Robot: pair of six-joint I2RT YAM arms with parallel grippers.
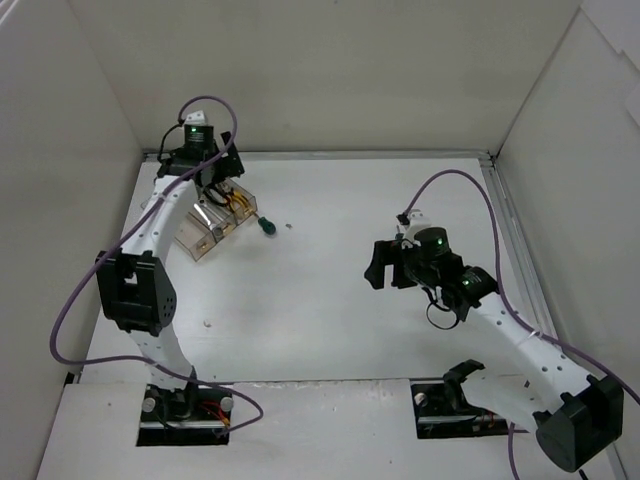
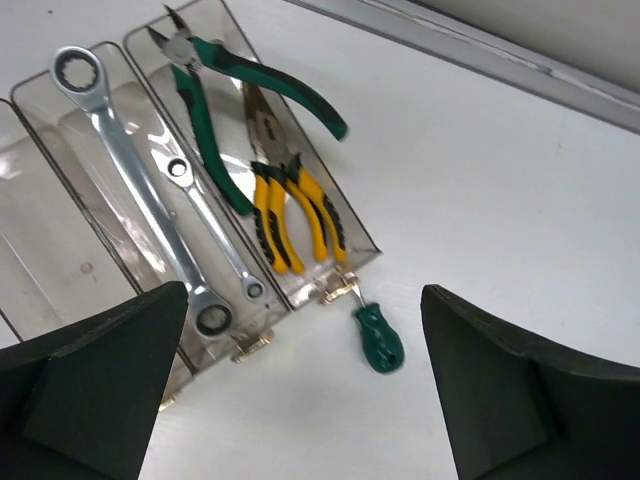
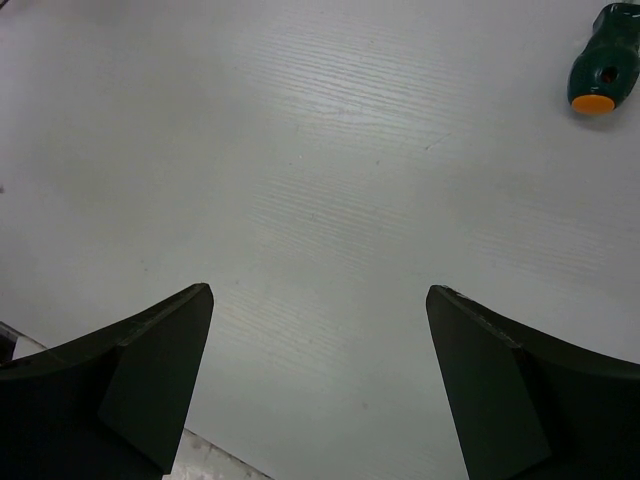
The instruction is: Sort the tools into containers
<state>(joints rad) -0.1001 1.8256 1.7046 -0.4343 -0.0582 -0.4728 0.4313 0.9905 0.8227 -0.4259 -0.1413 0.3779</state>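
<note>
The left arm [image 1: 150,250] goes up from its base at the near edge. It bends at the elbow and stretches far toward the back. Its wrist tips over, so the left gripper [image 1: 208,185] points down. Seen from the wrist, this gripper's two black fingers [image 2: 100,390] stand wide apart. The right arm [image 1: 520,340] is bent low and leans in toward the middle. The right gripper [image 1: 385,266] points to the left. Its two black fingers [image 3: 120,390] stand wide apart too.
</note>
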